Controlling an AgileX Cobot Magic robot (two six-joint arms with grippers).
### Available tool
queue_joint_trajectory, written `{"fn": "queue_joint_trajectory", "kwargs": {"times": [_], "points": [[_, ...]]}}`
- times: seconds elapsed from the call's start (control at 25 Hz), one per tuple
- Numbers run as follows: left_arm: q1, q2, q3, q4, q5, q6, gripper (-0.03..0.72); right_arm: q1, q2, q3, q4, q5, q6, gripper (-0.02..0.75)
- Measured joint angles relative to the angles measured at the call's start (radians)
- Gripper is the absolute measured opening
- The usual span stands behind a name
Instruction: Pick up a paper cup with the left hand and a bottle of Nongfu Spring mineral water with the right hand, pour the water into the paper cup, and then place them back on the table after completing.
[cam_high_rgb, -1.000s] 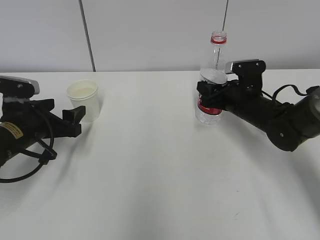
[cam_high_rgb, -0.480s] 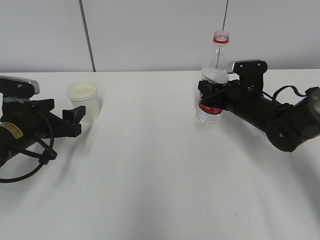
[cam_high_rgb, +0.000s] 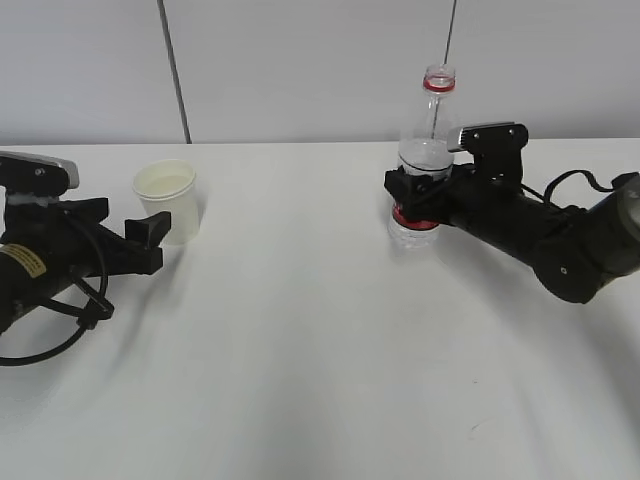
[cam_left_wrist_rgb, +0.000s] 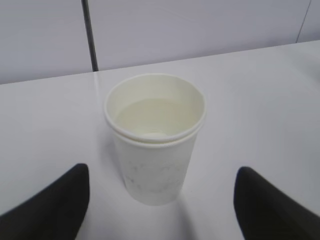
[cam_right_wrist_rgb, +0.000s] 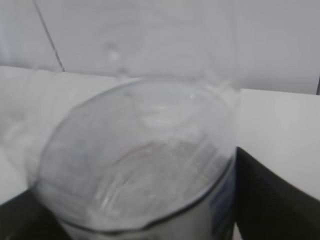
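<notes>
The white paper cup (cam_high_rgb: 168, 200) stands upright on the table (cam_high_rgb: 300, 340) with clear water (cam_left_wrist_rgb: 150, 117) in it. My left gripper (cam_high_rgb: 152, 243) lies open just in front of it; in the left wrist view the cup (cam_left_wrist_rgb: 155, 150) sits a little beyond the gripper (cam_left_wrist_rgb: 162, 205), touching neither black finger (cam_left_wrist_rgb: 55, 205). The clear bottle (cam_high_rgb: 425, 160), uncapped, with a red neck ring and a red label, stands upright on the table. My right gripper (cam_high_rgb: 412, 195) is open around its lower body. The bottle (cam_right_wrist_rgb: 140, 150) fills the right wrist view.
A grey wall with a dark vertical seam (cam_high_rgb: 175, 70) runs behind the table's far edge. Black cables loop beside the left arm (cam_high_rgb: 60, 320) and behind the right arm (cam_high_rgb: 560, 190). The white tabletop stretches bare between the arms.
The bottle has settled upright onto the table. The right gripper's near finger has spread outward from it. The left arm and the cup have not moved.
</notes>
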Motion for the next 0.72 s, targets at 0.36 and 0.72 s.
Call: {"fn": "queue_joint_trajectory", "kwargs": {"times": [0.36,0.72], "points": [[0.0,-0.009,0.0,0.0,0.0,0.0,0.542,0.001,-0.023,0.034,-0.002,0.027,0.002,0.62],[0.0,-0.017,0.0,0.0,0.0,0.0,0.542,0.001,-0.088,0.119,-0.002,0.027,0.002,0.615]]}}
